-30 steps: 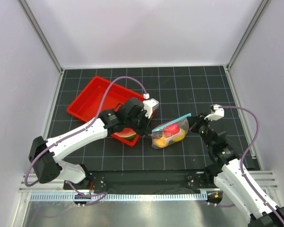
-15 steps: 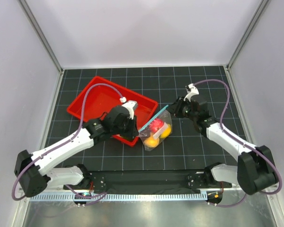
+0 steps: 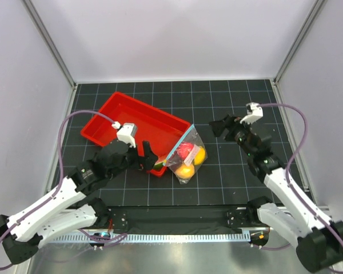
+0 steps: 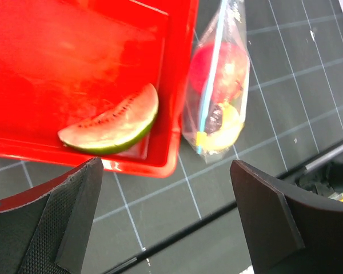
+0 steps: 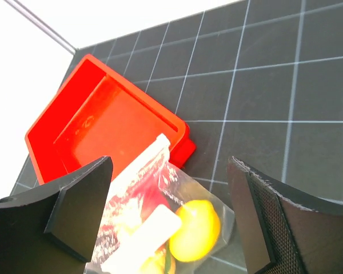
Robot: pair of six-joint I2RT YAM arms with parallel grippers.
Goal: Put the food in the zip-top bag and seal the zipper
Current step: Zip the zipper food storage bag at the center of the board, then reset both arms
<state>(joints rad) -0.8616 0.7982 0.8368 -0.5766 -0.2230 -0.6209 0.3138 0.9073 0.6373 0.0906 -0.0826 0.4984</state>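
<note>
The zip-top bag (image 3: pixel 187 158) lies on the black mat, leaning against the red tray's near right corner, and neither gripper holds it. Inside show a red apple (image 3: pixel 186 150), a yellow lemon (image 3: pixel 199 155) and an orange ball (image 3: pixel 184 170). The zipper (image 3: pixel 181 144) runs as a straight teal line along the bag's tray-side edge. A watermelon wedge (image 4: pixel 111 123) lies in the tray's near corner, outside the bag (image 4: pixel 217 85). My left gripper (image 3: pixel 146 158) stands open just left of the bag, over the tray's edge. My right gripper (image 3: pixel 218 127) stands open to the bag's upper right, looking down on the bag (image 5: pixel 154 222) and lemon (image 5: pixel 197 231).
The red tray (image 3: pixel 111 111) sits at the left centre of the gridded mat, with only the wedge in it. White walls close in the back and both sides. A metal rail (image 3: pixel 171 235) runs along the near edge by the arm bases.
Both grippers have opened and let go of the bag. The left arm drew back to the left, the right arm to the right, and the bag settled against the tray.
</note>
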